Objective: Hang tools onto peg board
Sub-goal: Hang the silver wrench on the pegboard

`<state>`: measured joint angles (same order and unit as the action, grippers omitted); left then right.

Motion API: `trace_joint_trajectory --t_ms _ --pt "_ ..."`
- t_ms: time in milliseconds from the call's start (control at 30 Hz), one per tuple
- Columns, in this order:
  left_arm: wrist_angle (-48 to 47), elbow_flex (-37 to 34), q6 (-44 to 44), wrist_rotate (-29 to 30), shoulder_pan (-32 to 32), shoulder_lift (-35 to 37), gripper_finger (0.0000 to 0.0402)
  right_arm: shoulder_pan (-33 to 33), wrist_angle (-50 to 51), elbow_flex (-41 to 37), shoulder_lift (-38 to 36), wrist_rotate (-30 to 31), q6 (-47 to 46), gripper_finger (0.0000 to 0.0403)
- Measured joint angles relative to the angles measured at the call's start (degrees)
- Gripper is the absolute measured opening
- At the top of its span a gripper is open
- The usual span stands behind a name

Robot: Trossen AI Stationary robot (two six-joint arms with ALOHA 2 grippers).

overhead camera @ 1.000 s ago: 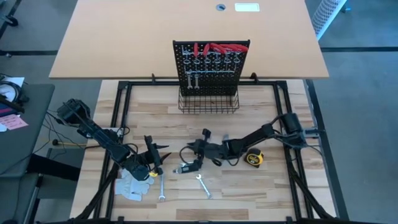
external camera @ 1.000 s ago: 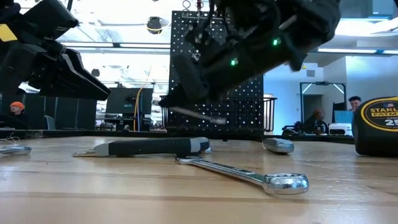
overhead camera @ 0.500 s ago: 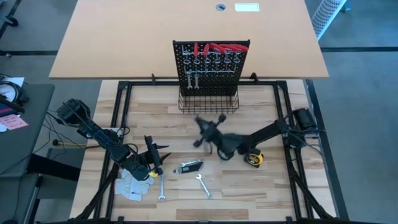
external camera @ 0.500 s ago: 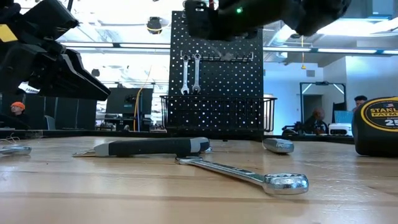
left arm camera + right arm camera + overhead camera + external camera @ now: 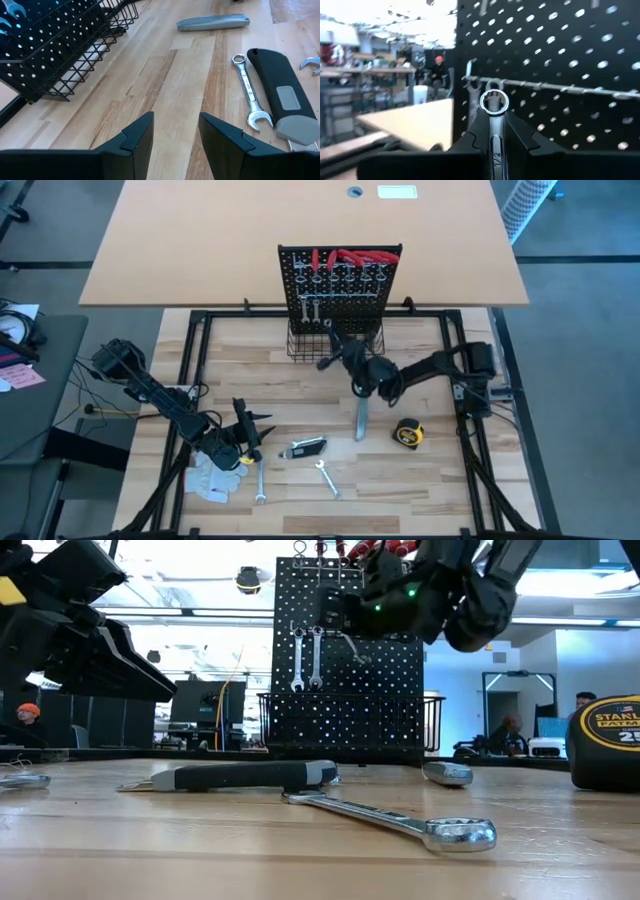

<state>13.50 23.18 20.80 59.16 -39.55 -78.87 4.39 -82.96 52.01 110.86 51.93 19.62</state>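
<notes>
While the right claw (image 5: 492, 131), clamped on a silver wrench (image 5: 493, 107), hovers just before the peg board (image 5: 339, 285), its ring must thread a free hook; left claw (image 5: 175, 131) waits parted, empty, near-left tabletop (image 5: 420, 480).

Black perforated peg board (image 5: 340, 300) upright, two wrenches (image 5: 306, 658) and red-handled pliers (image 5: 345, 257) hung; silver wrench (image 5: 494, 131) raised before it; tape measure (image 5: 407, 434), utility knife (image 5: 305, 447), loose wrenches (image 5: 326, 478) flat on table.
</notes>
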Motion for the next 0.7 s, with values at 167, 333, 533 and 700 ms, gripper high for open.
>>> trace_joint_trajectory --t_ms 167,333,533,700 --pt "0.0 0.0 0.0 0.0 0.0 0.0 0.0153 1.8 0.1 2.5 0.1 -1.8 1.9 0.0032" --pt "0.0 0.0 0.0 0.1 0.0 0.0 0.0152 2.8 1.0 4.8 0.1 -2.3 4.9 0.0032" --pt "0.0 0.0 0.0 0.1 0.0 0.0 0.0153 3.8 7.1 6.0 0.1 -0.9 3.2 0.0032" --pt "0.1 0.0 0.0 0.1 0.0 0.0 0.0152 4.1 7.7 5.9 0.1 1.2 3.2 0.0032"
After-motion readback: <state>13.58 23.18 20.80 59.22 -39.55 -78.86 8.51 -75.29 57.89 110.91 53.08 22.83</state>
